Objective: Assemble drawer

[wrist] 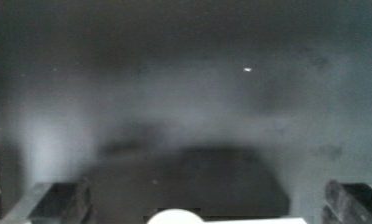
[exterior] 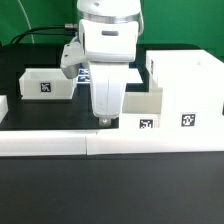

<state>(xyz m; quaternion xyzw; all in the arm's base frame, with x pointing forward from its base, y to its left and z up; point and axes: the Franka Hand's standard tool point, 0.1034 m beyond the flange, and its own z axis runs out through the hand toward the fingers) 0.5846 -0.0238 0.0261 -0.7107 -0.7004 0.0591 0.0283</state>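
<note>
Wrist view shows the jaws spread apart over bare dark tabletop [wrist: 183,90], holding nothing. Exterior view: gripper [exterior: 103,121] hangs low beside one drawer tray [exterior: 145,104], right by the housing [exterior: 185,85]; the other tray [exterior: 45,82] is well apart. I'd line up squarely on a tray wall before closing.

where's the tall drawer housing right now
In the exterior view the tall housing stands at the view's right, behind the low white wall, with a small tray beside it toward the claw.
</note>
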